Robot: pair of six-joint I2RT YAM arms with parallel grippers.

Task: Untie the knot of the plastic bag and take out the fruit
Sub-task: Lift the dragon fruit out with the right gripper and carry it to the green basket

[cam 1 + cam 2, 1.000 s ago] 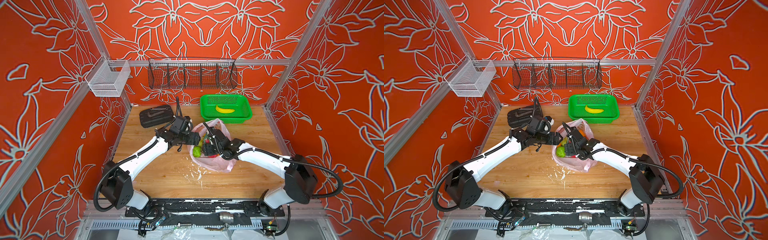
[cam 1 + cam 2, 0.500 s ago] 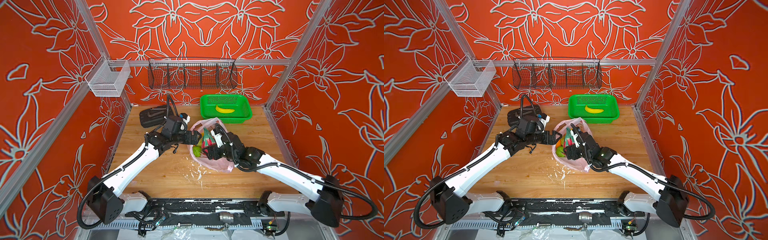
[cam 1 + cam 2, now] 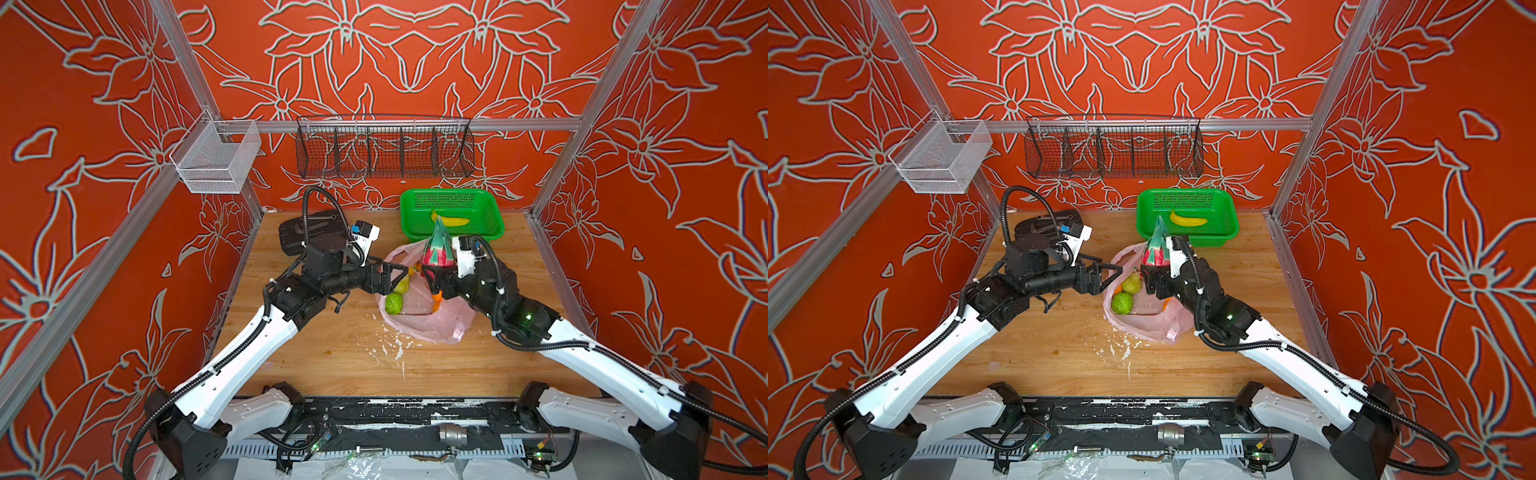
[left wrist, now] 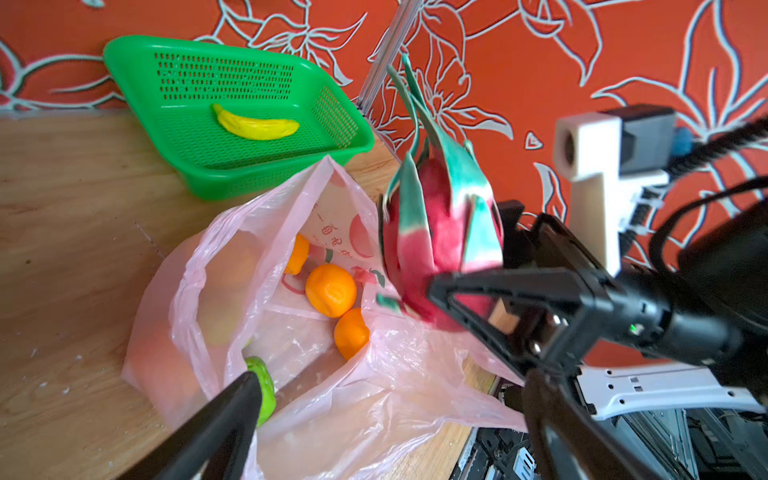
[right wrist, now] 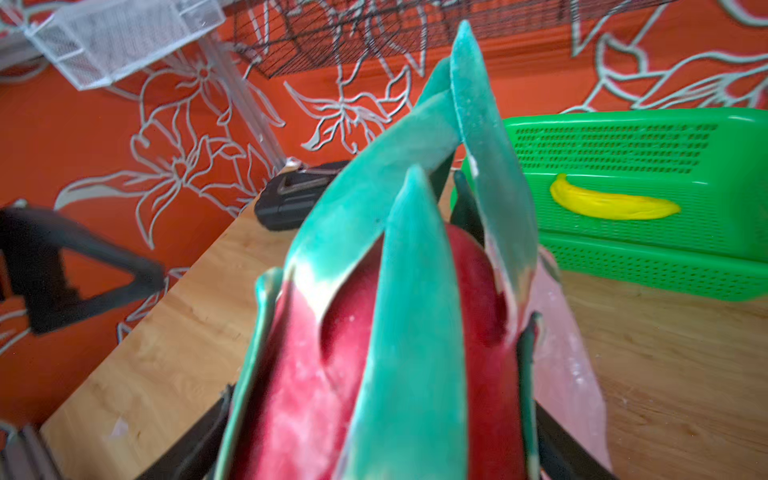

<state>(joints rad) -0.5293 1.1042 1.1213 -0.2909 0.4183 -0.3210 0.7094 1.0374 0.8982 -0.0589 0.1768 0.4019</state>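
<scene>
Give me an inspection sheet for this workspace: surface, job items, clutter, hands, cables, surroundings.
Surface: wooden table, white flecks in front of the bag.
Job's things: plastic bag untied, open; oranges, green fruit and a yellowish one inside; dragon fruit held above it.
Clutter: green basket holding a banana; black case at the back.
Grippers: left hand open at the bag's mouth; right hand shut on the dragon fruit.
Cables: black hose loops above the left wrist.
Surroundings: orange floral walls; black wire rack, white mesh bin.
</scene>
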